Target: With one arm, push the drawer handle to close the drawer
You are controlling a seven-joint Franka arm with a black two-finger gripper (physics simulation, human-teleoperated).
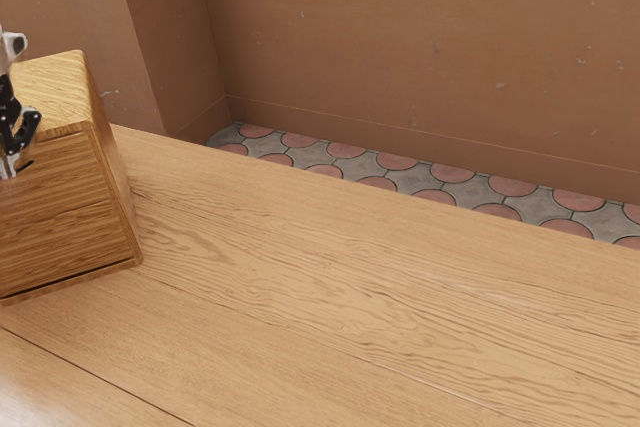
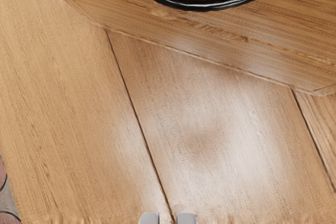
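Observation:
At the exterior view's left edge, my gripper (image 1: pixel 12 162) hangs beside the front of the wooden drawer cabinet (image 1: pixel 75 232), partly cut off by the edge. Its two grey fingertips, seen in the wrist view, stand a narrow gap apart with nothing between them; that is my gripper (image 2: pixel 168 218) over the tabletop. A curved black handle (image 2: pixel 202 6) juts from the wooden drawer front (image 2: pixel 294 30), apart from the fingertips. How far the drawer stands out cannot be told.
The wooden table (image 1: pixel 330 277) stretches from the cabinet toward the exterior view's right. Beyond its far edge lies a tiled floor (image 1: pixel 400 179), backed by a brown wall (image 1: pixel 430 47).

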